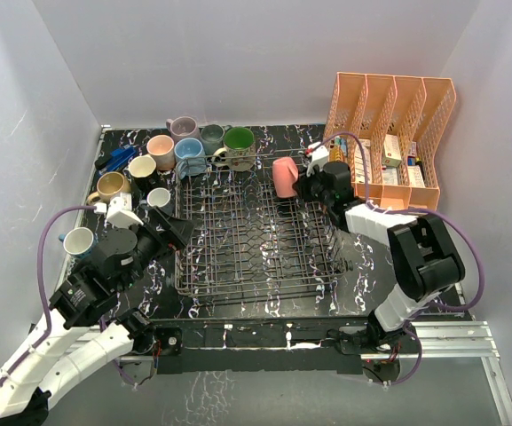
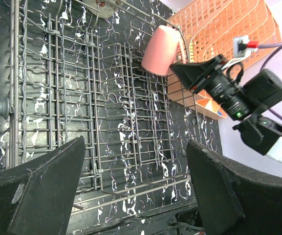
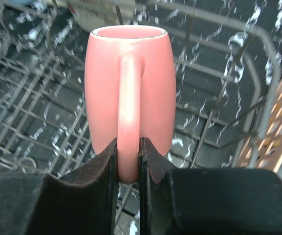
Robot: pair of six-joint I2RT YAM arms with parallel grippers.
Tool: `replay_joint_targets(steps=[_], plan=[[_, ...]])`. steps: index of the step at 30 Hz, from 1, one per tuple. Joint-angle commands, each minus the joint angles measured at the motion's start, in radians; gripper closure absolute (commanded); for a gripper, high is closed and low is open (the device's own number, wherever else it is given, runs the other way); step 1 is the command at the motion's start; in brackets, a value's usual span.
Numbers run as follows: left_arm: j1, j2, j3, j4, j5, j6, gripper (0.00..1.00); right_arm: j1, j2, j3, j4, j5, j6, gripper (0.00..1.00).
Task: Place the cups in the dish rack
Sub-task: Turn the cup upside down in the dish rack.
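Note:
My right gripper (image 1: 303, 185) is shut on the handle of a pink mug (image 1: 284, 176) and holds it over the far right corner of the dark wire dish rack (image 1: 256, 244). In the right wrist view the fingers (image 3: 106, 166) pinch the handle, with the mug (image 3: 131, 73) tipped mouth away above the rack wires (image 3: 248, 93). My left gripper (image 1: 180, 232) is open and empty at the rack's left edge; its view shows the rack (image 2: 82, 98) and the pink mug (image 2: 161, 49). Other mugs cluster at the far left: mauve (image 1: 182, 128), peach (image 1: 161, 149), light blue (image 1: 189, 153).
More mugs stand left of the rack: a black one (image 1: 142, 167), a tan one (image 1: 111, 186), a small white one (image 1: 159, 198), one by the left arm (image 1: 78, 241). An orange mesh organizer (image 1: 389, 133) stands at the far right, close to the right arm.

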Motion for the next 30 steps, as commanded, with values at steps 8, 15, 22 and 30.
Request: replay_joint_targets(steps=[8, 15, 22, 30], plan=[[0.003, 0.027, -0.023, 0.03, -0.011, 0.005, 0.18, -0.018, -0.058, -0.178, 0.206, -0.026, -0.101, 0.69], [0.004, 0.039, -0.023, 0.039, -0.003, 0.013, 0.18, -0.018, -0.106, -0.173, 0.076, 0.019, -0.134, 0.67], [0.003, 0.022, -0.024, 0.031, 0.009, 0.004, 0.18, -0.022, -0.096, -0.024, -0.162, -0.135, -0.278, 0.49], [0.002, 0.004, -0.021, 0.018, 0.016, -0.008, 0.18, -0.023, 0.044, 0.139, -0.353, -0.161, -0.315, 0.54]])
